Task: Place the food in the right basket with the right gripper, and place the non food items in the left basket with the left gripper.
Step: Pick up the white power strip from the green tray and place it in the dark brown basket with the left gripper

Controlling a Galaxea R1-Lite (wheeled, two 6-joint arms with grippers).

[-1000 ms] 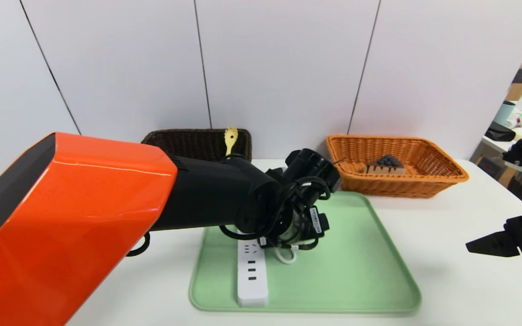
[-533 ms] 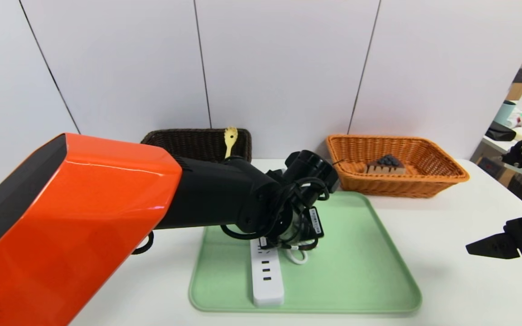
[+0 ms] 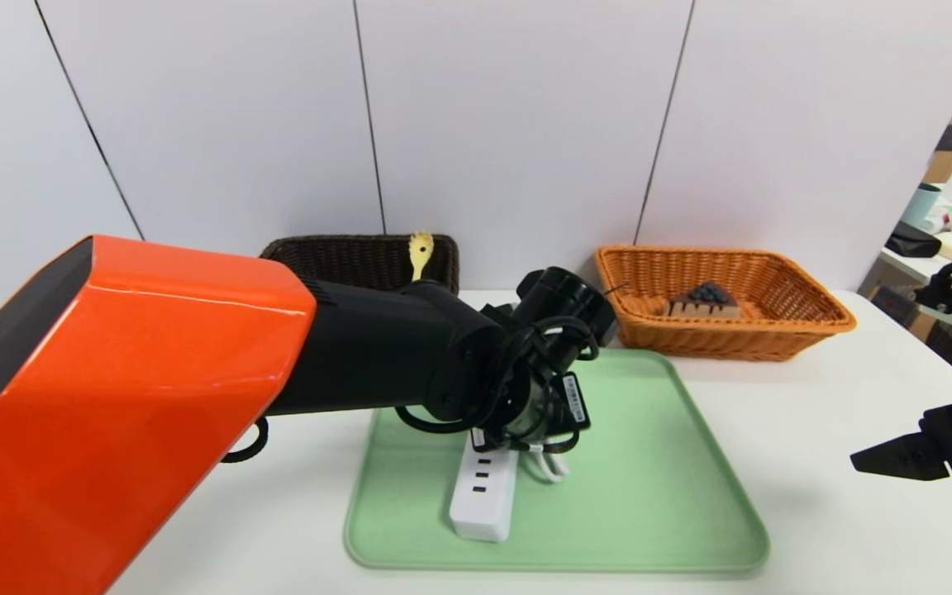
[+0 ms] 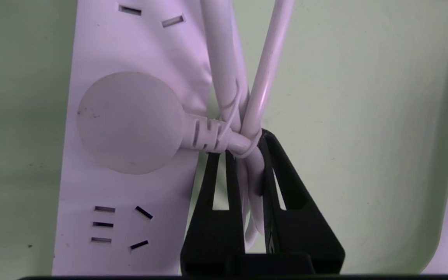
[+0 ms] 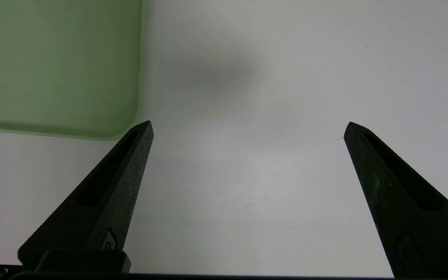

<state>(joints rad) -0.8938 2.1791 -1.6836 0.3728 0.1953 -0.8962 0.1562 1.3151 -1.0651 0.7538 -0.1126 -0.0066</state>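
The white power strip [image 3: 483,494] lies slanted on the green tray [image 3: 649,496], its far end under my left wrist. My left gripper [image 4: 239,146] is shut on the bundled white cord [image 4: 254,171] beside the round plug [image 4: 128,122] and the strip's body [image 4: 130,50]. The yellow pasta spoon [image 3: 420,248] stands in the dark brown left basket [image 3: 344,258]. The cake slice [image 3: 703,302] sits in the orange right basket [image 3: 806,318]. My right gripper [image 3: 856,459] hangs open over bare table at the right [image 5: 247,128], holding nothing.
The tray's corner [image 5: 53,58] shows in the right wrist view, just off that gripper's fingers. My orange left upper arm [image 3: 112,397] fills the head view's left side. A cluttered side table [image 3: 951,215] stands beyond the table's right edge.
My left gripper has shut on the power strip's cord. The strip has swung, its near end shifting right and back on the tray. The right arm has not moved.
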